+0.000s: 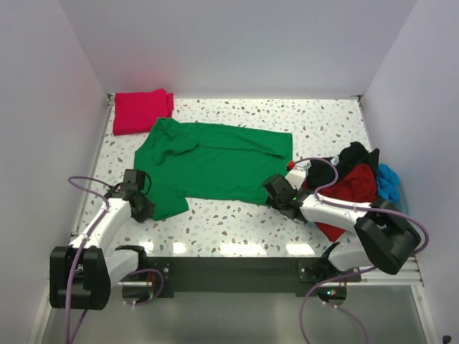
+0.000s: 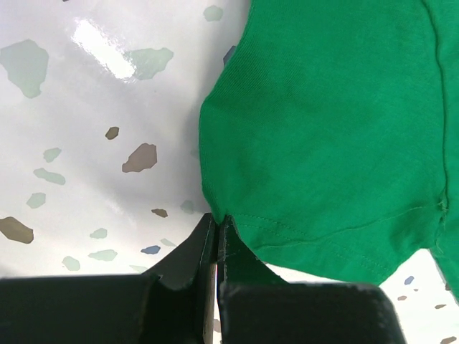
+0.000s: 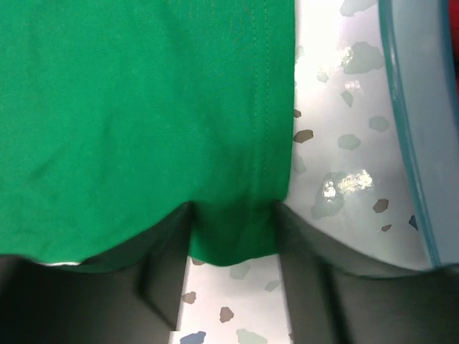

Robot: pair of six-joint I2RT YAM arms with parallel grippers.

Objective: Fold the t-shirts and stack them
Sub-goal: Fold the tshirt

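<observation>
A bright green t-shirt point(image 1: 215, 161) lies spread flat on the speckled table. My left gripper point(image 1: 145, 210) is at its near left corner. In the left wrist view the jaws are closed point(image 2: 216, 221), with the edge of the green cloth point(image 2: 323, 129) nipped at their tips. My right gripper point(image 1: 278, 195) is at the shirt's near right corner. Its jaws are about half open point(image 3: 233, 240) with the green hem point(image 3: 143, 122) lying between them. A folded pinkish crimson t-shirt point(image 1: 141, 111) lies at the far left. Dark red point(image 1: 355, 188), black point(image 1: 355, 156) and blue point(image 1: 388, 181) shirts are piled at the right.
The light-blue basket rim point(image 3: 414, 143) stands close to the right of my right gripper and holds the pile of shirts. White walls close in the table point(image 1: 237, 222) at the left, back and right. A dark rail runs along the near edge.
</observation>
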